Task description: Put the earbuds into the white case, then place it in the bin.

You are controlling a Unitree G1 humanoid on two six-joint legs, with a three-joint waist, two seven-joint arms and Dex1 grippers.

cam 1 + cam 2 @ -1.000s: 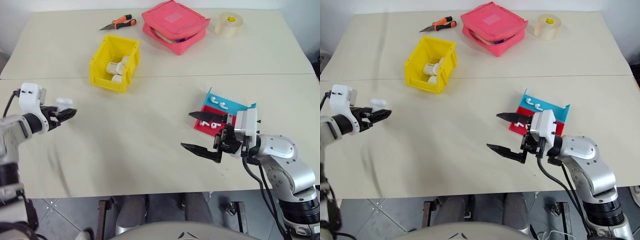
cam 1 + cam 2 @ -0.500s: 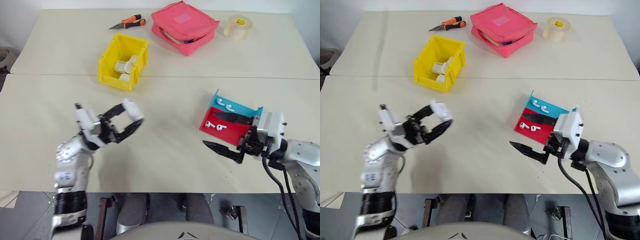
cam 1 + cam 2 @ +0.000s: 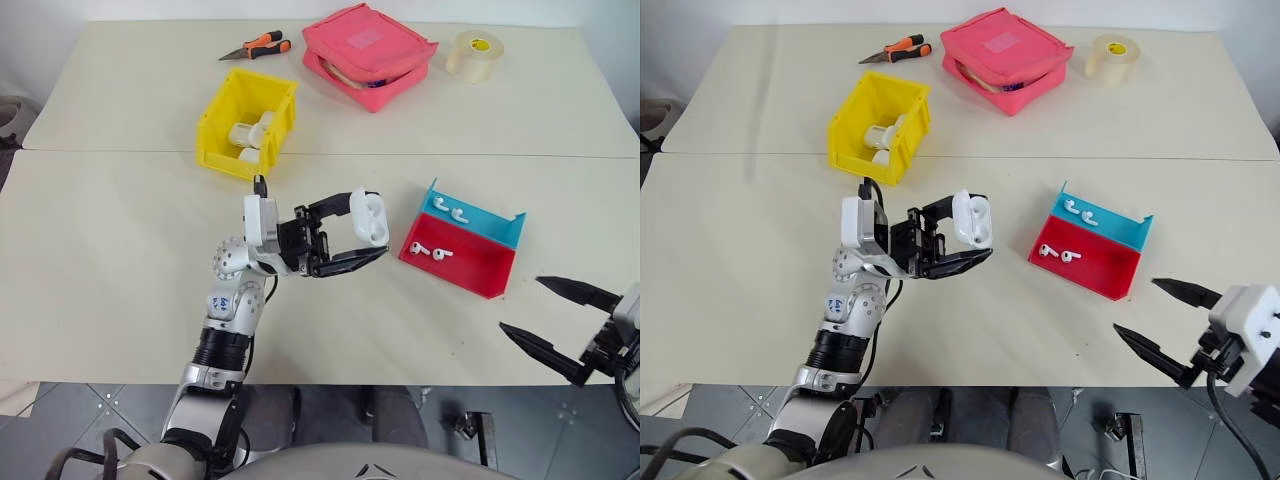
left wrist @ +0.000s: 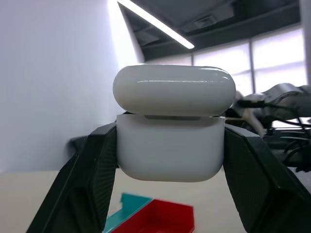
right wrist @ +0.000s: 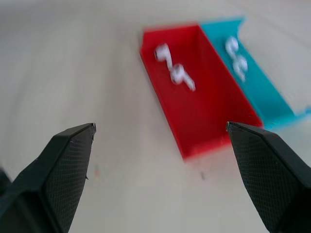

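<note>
Aloft, white case [image 3: 367, 216] in left hand [image 3: 345, 232]

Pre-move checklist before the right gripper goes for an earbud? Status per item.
1. White case held firmly: ok. The left gripper is shut on its body, clear of the table.
2. Case lid open to take earbuds: ok, it stands ajar in the left wrist view, hinged back from the body.
3. Right gripper empty and open: ok, fingers spread wide near the table's front edge.
4. Earbuds reachable: ok, two lie in the tray's red half, two more in its blue half.
5. Tray clear of both grippers: ok, nothing touching it.
6. Room in the yellow bin for the case: cannot tell, white items already lie inside.
</note>
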